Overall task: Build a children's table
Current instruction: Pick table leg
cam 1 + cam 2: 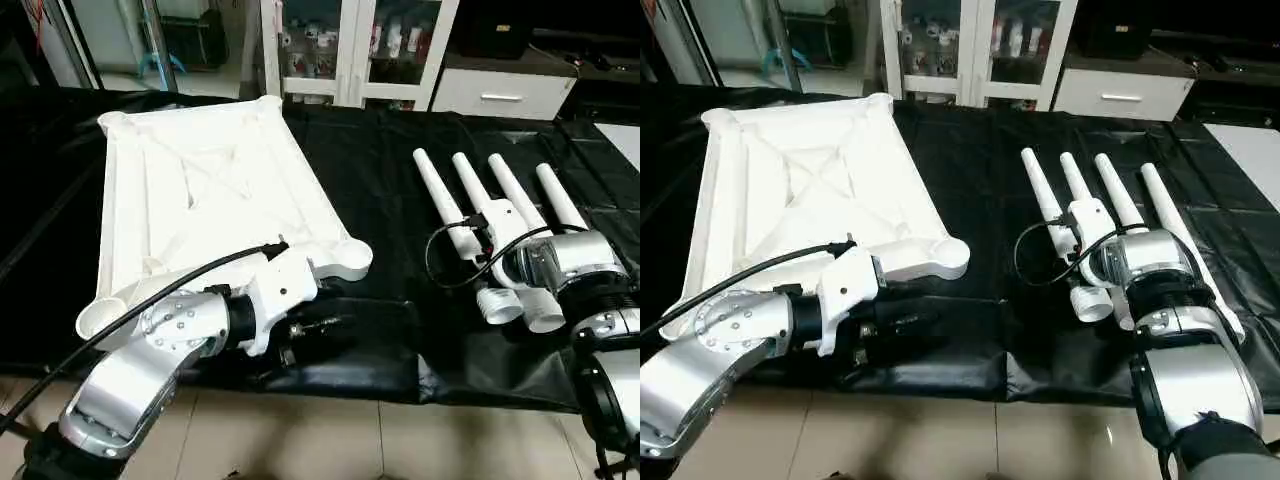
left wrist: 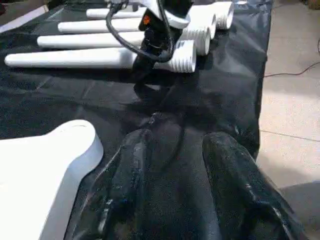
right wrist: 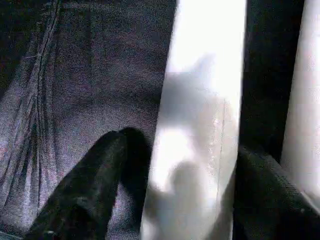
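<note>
As right gripper (image 3: 165,200) straddled leftmost leg (image 3: 200,125) lengthwise, fingers apart, not clamped; left gripper (image 2: 175,200) open, empty, farther.

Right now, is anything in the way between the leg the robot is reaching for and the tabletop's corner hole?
Nothing visible blocks it. Bare black cloth lies between the leg and the tabletop corner socket. The left tool hovers below that corner.
</note>
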### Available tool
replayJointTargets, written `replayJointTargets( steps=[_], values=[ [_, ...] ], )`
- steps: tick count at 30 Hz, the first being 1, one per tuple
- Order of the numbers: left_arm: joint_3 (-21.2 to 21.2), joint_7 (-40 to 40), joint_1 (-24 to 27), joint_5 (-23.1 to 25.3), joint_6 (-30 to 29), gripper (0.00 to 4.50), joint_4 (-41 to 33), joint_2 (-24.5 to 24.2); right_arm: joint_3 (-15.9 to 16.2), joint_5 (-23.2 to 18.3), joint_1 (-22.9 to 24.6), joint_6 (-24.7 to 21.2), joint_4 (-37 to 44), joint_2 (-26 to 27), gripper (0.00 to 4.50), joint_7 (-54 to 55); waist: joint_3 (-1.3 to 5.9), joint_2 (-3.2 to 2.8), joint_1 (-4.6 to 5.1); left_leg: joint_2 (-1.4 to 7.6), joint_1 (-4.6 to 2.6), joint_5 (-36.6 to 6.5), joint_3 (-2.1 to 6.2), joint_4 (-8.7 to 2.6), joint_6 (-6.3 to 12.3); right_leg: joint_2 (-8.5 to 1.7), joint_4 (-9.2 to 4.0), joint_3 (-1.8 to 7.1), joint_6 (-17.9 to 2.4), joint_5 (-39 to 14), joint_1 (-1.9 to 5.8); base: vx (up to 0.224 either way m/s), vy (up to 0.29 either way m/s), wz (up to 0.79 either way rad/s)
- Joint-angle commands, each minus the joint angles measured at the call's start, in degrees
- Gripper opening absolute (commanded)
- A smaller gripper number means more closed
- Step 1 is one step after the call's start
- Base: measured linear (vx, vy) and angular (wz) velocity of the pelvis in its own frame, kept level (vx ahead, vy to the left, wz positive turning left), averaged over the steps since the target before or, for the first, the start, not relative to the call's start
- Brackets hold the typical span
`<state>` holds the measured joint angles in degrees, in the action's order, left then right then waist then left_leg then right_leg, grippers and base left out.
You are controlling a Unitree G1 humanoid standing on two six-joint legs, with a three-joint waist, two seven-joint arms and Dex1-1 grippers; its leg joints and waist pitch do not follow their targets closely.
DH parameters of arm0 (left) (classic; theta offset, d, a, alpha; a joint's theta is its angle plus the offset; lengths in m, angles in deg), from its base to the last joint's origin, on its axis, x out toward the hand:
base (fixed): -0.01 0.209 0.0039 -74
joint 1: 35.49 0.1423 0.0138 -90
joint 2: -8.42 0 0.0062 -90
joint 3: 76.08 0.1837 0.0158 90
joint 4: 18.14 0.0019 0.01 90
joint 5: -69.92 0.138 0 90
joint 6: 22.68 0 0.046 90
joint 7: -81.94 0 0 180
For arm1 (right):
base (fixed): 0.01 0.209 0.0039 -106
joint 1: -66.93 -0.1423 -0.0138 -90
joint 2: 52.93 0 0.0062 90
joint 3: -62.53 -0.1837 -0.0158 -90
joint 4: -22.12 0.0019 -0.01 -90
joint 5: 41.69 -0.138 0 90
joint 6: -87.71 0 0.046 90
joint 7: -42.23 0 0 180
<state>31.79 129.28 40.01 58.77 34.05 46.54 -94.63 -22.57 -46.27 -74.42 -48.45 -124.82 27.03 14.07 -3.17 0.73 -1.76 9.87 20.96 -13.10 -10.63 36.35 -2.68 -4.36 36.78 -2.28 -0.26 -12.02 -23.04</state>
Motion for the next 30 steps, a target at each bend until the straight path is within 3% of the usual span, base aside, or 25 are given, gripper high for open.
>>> replayJointTargets(
  steps=[1,3,5,6,9,12,14,15,16,19,24,25,26,27,28,30],
  values=[
    [-0.1,0.4,0.0,-0.2,-0.4,2.34,-1.2,-0.7,-0.4,0.4,-0.3,0.6,-1.7,0.3,2.93,-0.1,3.61,0.66,0.12,2.78,-0.32,-2.0,0.44,-4.06,1.23,-3.3,-3.67,2.4,-17.3,-3.4,2.89,0.0,0.0,0.0],
    [0.0,0.4,0.1,-0.1,-0.5,2.65,-1.1,-0.8,-0.6,0.6,-0.5,0.8,-2.1,0.5,2.79,0.0,3.64,0.61,0.11,2.8,-0.34,-1.6,0.45,-4.07,1.11,-3.23,-3.6,2.39,-17.1,-2.9,2.87,0.0,0.0,0.0],
    [0.1,0.2,-0.1,0.2,-0.4,2.7,-0.8,-0.8,-0.6,0.7,-0.5,0.8,-2.3,0.6,2.72,-0.2,3.69,0.85,0.2,2.77,-0.3,-1.3,0.44,-4.04,1.15,-3.15,-3.56,2.35,-17.0,-2.5,2.91,0.0,0.0,0.0],
    [0.1,-0.1,-0.4,0.3,-0.5,2.7,-0.7,-0.7,-0.7,0.8,-0.7,1.0,-3.0,0.8,2.5,-0.3,3.68,0.68,0.17,2.77,-0.33,-1.3,0.44,-4.05,1.13,-3.21,-3.54,2.36,-17.1,-2.7,2.85,0.0,0.0,0.0],
    [0.0,-1.0,-0.8,0.3,-0.7,3.12,-0.7,-0.4,-1.3,0.7,-1.2,1.4,-4.6,0.8,2.32,-0.4,3.7,0.99,0.15,2.8,-0.33,-1.6,0.42,-4.07,0.93,-3.24,-3.57,2.37,-17.0,-2.8,2.87,0.0,0.0,0.0],
    [-0.4,-1.6,-0.8,0.4,-0.7,3.14,-0.5,-0.4,-2.5,0.0,-1.6,1.9,-5.8,0.9,2.02,0.5,3.76,0.87,0.12,2.81,-0.39,-1.3,0.43,-4.07,0.9,-3.19,-3.47,2.33,-17.3,-1.7,2.83,0.0,0.0,0.0],
    [-0.4,-1.7,-0.9,0.4,-0.7,3.48,-0.5,-0.5,-2.7,-0.1,-1.7,2.0,-5.9,1.0,1.93,0.7,3.76,0.93,0.1,2.82,-0.39,-1.3,0.43,-4.08,0.9,-3.19,-3.43,2.33,-17.3,-1.4,2.86,0.0,0.0,0.0],
    [-1.1,-2.1,-1.2,0.7,-0.1,3.52,0.2,-0.7,-4.6,-1.3,-2.3,1.9,-6.1,1.1,1.89,1.5,3.77,0.71,0.1,2.8,-0.45,-1.4,0.43,-4.07,0.8,-3.17,-3.46,2.33,-17.4,-1.2,2.82,0.0,0.0,0.0],
    [-1.4,-2.2,-1.4,0.8,0.0,3.52,0.5,-0.8,-5.3,-1.8,-2.6,1.7,-6.2,1.1,1.89,1.6,3.78,0.86,0.13,2.75,-0.44,-1.7,0.43,-4.09,0.83,-3.14,-3.46,2.33,-17.4,-1.4,2.86,0.0,0.0,0.0],
    [-2.8,-2.1,-1.9,0.2,0.5,3.49,1.0,-1.0,-6.1,-2.3,-3.1,1.4,-6.0,1.3,1.86,1.5,3.8,0.57,0.18,2.74,-0.46,-2.1,0.45,-4.07,0.62,-3.1,-3.5,2.3,-17.4,-1.5,2.83,0.0,0.0,0.0],
    [-5.3,-3.7,-3.0,-1.5,0.7,3.49,2.2,0.5,-8.1,-3.6,-3.5,0.8,-4.1,1.2,1.85,0.8,3.99,0.67,0.18,2.7,-0.39,-0.9,0.39,-3.91,0.93,-3.07,-3.23,2.37,-18.0,0.9,3.0,0.0,0.0,0.0],
    [-6.1,-4.4,-3.6,-1.7,1.4,3.49,2.7,1.3,-9.3,-4.7,-3.6,0.6,-2.5,1.1,1.85,0.5,3.98,0.64,0.17,2.72,-0.37,-0.6,0.38,-3.91,1.1,-3.07,-3.21,2.37,-18.1,1.2,3.0,0.0,0.0,0.0],
    [-8.3,-8.5,-6.0,-1.8,2.3,3.49,4.7,4.8,-12.6,-8.3,-3.4,-1.3,3.3,0.9,1.85,-1.0,3.97,0.75,0.18,2.68,-0.31,-0.4,0.34,-3.91,1.56,-2.94,-3.19,2.41,-18.2,1.9,3.11,0.0,0.0,0.0],
    [-9.4,-10.6,-7.3,-1.9,2.5,3.49,5.9,6.7,-14.4,-10.4,-3.1,-2.4,6.5,0.8,1.85,-1.8,3.94,1.22,0.22,2.62,-0.22,-0.7,0.23,-3.9,1.85,-2.82,-3.29,2.52,-18.1,2.2,3.3,0.0,0.0,0.0],
    [-10.4,-12.8,-8.6,-2.0,2.7,3.49,6.9,8.7,-16.0,-12.5,-2.5,-4.3,10.0,0.7,1.85,-2.7,4.09,1.03,-0.1,2.89,-0.56,-0.7,0.34,-3.85,2.47,-3.05,-3.26,2.57,-18.2,3.0,3.3,0.0,0.0,0.0],
    [-11.9,-15.5,-10.4,-2.6,2.1,3.49,8.0,11.3,-18.2,-15.4,-1.3,-5.8,14.7,0.9,1.85,-3.4,4.12,1.15,-0.31,2.94,-0.39,0.0,0.45,-3.82,2.85,-3.19,-3.11,2.53,-18.2,3.8,3.44,0.0,0.0,0.0]
  ],
)
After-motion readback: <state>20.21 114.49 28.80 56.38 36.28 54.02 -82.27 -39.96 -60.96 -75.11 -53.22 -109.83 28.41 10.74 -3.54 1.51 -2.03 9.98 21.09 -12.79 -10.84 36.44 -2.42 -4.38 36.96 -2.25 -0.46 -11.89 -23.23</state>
